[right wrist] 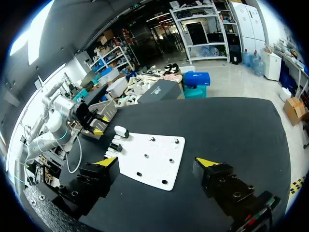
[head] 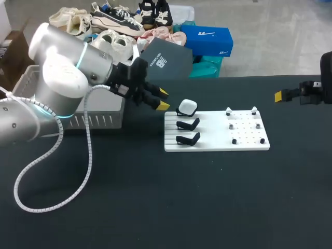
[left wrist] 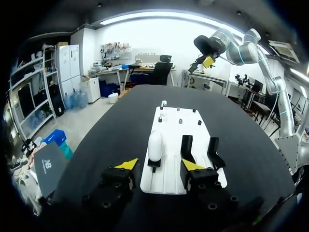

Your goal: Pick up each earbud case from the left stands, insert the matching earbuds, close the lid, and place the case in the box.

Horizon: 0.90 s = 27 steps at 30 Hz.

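Black cloth covers the table, and a white board lies on it. The left gripper has its yellow-tipped fingers about half open and holds nothing. The white earbud case sits just ahead of the gap between them, on the farthest stand at the board's left end, lid closed and untouched. The head view shows the tips just beside the case, above the board's corner. The left arm comes in from the left, passing over a white basket. Two empty black stands sit in a row next to the case. At the board's other end are two white-topped pegs. The right gripper is wide apart and also empty. It hangs near the table's right edge, well apart from the board and facing it.
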Motion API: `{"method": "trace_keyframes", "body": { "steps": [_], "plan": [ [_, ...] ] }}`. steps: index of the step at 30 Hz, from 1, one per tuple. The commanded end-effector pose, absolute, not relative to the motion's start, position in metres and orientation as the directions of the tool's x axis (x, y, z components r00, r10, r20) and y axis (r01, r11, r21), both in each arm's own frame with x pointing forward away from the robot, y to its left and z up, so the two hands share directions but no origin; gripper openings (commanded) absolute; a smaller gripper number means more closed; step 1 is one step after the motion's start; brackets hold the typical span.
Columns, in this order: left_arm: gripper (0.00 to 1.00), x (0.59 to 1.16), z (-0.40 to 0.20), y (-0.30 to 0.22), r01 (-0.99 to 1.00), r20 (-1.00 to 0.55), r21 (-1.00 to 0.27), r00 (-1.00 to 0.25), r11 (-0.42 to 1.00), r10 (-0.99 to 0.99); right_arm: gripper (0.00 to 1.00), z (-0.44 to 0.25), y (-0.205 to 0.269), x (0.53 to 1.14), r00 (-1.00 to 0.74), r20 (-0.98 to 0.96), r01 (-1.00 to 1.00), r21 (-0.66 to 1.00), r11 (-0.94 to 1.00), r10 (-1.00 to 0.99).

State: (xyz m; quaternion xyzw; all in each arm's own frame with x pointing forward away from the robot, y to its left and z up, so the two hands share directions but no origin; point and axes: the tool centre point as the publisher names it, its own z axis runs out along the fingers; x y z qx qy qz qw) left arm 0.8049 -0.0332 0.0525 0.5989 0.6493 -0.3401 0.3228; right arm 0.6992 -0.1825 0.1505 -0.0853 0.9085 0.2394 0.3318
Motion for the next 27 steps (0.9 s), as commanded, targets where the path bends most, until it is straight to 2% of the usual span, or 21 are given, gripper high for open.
{"method": "trace_keyframes", "body": {
  "steps": [1,2,8,10,14,22,27],
  "plan": [
    [0.62,0.805,0.048,-0.038,0.997,-0.832,-0.046,-0.069,0.055,0.551,1.0,0.149,-0.184,0.7,-0.765,-0.644,-0.32,0.383,0.867,0.002],
    [0.72,0.806,0.047,-0.039,0.997,-0.832,-0.046,-0.068,0.055,0.55,1.0,0.149,-0.184,0.7,-0.765,-0.644,-0.32,0.383,0.867,0.002],
    [0.78,0.808,0.044,-0.045,0.998,-0.838,-0.049,-0.066,0.046,0.541,1.0,0.149,-0.184,0.7,-0.765,-0.644,-0.32,0.383,0.867,0.002],
    [0.75,0.807,0.043,-0.048,0.998,-0.84,-0.048,-0.061,0.039,0.539,1.0,0.149,-0.184,0.7,-0.765,-0.644,-0.32,0.383,0.867,0.002],
    [0.73,0.808,0.042,-0.051,0.998,-0.841,-0.047,-0.057,0.033,0.538,1.0,0.149,-0.184,0.7,-0.765,-0.644,-0.32,0.383,0.867,0.002],
    [0.6,0.813,0.036,-0.057,0.999,-0.844,-0.026,-0.041,0.035,0.535,1.0,0.149,-0.184,0.7,-0.765,-0.644,-0.32,0.383,0.867,0.002],
    [0.65,0.811,0.033,-0.061,0.999,-0.846,-0.023,-0.033,0.025,0.532,1.0,0.149,-0.184,0.7,-0.765,-0.644,-0.32,0.383,0.867,0.002]
  ]
}}
